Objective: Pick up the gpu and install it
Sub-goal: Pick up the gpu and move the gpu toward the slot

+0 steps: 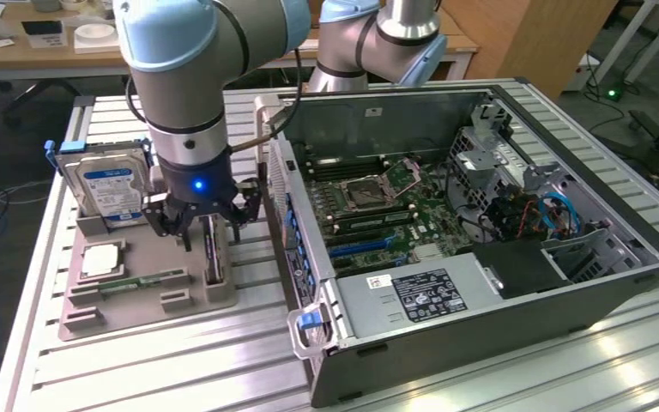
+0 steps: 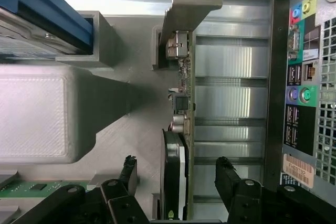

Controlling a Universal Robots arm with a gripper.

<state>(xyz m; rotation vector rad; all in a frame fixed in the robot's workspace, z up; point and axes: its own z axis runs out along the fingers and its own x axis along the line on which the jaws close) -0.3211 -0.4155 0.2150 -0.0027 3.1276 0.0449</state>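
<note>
**Open gripper straddles gpu in tray, no grasp yet**

Gripper (image 1: 208, 233) is released, jaws spread wide, one on each side of the gpu (image 1: 213, 262). No contact with it as far as I can tell. Gpu stands on edge in a slot of the tray (image 1: 123, 313), just beside the case (image 1: 479, 330) outer wall. Not lifted, not installed.

Risks, my read:
- Fan (image 2: 169, 182) bulges on one face of the card, so the fingers (image 2: 227, 174) may meet it first on closing and push the card askew in its slot.
- A grip on the fan alone could slip.
- Bracket (image 2: 186, 3) sits against the tray's holder and might catch if the lift is not straight.
- Case wall is close on one side, so a swing that way could knock the card.

Views:
- Exterior view gives the layout. Hard drive (image 1: 106, 184) stands upright at the tray's far end, on the exterior view's left. Open case with motherboard (image 1: 364, 206) is on the exterior view's right. Gpu there is just a thin dark sliver under the gripper.
- Wrist view looks along the card's edge. It gives the gaps between fingers and card on both sides, the bracket end, and the case's rear ports (image 2: 296, 98)
</note>
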